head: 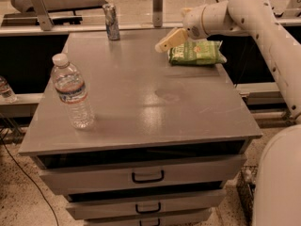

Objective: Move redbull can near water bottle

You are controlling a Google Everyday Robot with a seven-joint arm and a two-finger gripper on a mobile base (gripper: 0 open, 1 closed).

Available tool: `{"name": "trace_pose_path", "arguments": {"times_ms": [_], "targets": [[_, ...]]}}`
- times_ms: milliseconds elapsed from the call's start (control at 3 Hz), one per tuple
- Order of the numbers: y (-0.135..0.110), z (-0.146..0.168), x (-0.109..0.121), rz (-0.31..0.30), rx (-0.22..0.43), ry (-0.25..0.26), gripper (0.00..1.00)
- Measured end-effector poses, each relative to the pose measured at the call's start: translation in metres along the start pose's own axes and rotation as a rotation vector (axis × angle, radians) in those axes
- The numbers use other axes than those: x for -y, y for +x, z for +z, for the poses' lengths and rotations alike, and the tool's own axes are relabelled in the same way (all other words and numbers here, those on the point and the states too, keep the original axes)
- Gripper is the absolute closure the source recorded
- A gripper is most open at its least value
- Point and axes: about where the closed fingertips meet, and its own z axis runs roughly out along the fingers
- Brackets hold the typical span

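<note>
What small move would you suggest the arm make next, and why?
Probably carry the gripper left and slightly toward the back, to the redbull can. The can stands upright and ungrasped at the far edge of the table, the gripper hovers to its right beside the green bag, and the water bottle stands apart at the front left.

Warm dim light; glare on tabletop [155, 114]; claw [165, 42] lit above far side.

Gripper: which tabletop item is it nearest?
The green bag at right rear; the gripper hangs by its left end. The redbull can stands farther at the rear edge, the water bottle farthest, front left.
</note>
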Motion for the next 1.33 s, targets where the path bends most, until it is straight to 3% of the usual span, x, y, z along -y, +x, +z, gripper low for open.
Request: {"name": "trace_pose_path", "arguments": {"times_ms": [333,667,1000,1333], "targets": [[0.000,0.001,0.000,0.000,0.001,0.000,0.00],[-0.016,0.027,0.001,-0.010,0.050,0.002,0.00],[-0.049,0.091,-0.005,0.020,0.125,0.010,0.00],[-0.084,0.158,-0.004,0.050,0.177,0.054,0.00]]}}
